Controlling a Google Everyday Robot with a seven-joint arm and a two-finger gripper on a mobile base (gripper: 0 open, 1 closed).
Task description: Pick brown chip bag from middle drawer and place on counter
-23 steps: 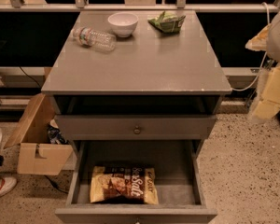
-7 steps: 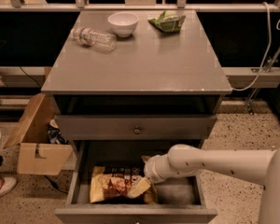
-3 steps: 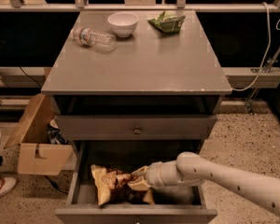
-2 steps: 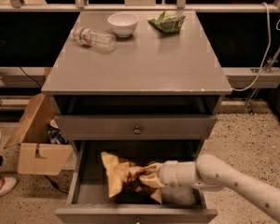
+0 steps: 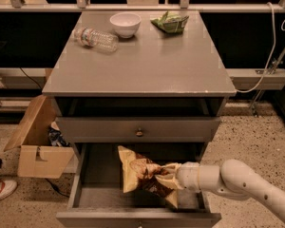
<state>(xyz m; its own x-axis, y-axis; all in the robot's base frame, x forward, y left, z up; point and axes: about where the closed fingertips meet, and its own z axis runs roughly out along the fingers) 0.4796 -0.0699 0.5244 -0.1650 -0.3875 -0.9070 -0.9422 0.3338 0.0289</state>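
Nearest the camera, the drawer [image 5: 96,197] is standing pulled out, its grey floor showing on the left. The arm [image 5: 237,182] is reaching in over it from the right. At the arm's end the gripper [image 5: 171,177] is pinching the brown bag [image 5: 137,172] by its right edge, its fingers closed down narrow on the crumpled foil. The bag is standing on edge and tilting, inside the drawer's outline. It looks to be coming off the floor, though whether its lower corner is touching cannot be told.

Just behind, the upper drawer front [image 5: 109,127] with its knob [image 5: 139,132] is sitting closed. Beside the cabinet on the left, a cardboard box [image 5: 35,148] is resting on the floor.

Above that the counter [image 5: 147,68] is lying flat, with its near and middle parts bare. At its far end a bottle [image 5: 96,37] is lying on its side to the left. A bowl [image 5: 125,23] is sitting just beyond it, and a green bag [image 5: 169,22] is resting to the right.

By my reading, the grasp is done and the lift is just getting under way. The bag needs to clear the drawer and the front above it, travel up to the counter, and be set down and released there.
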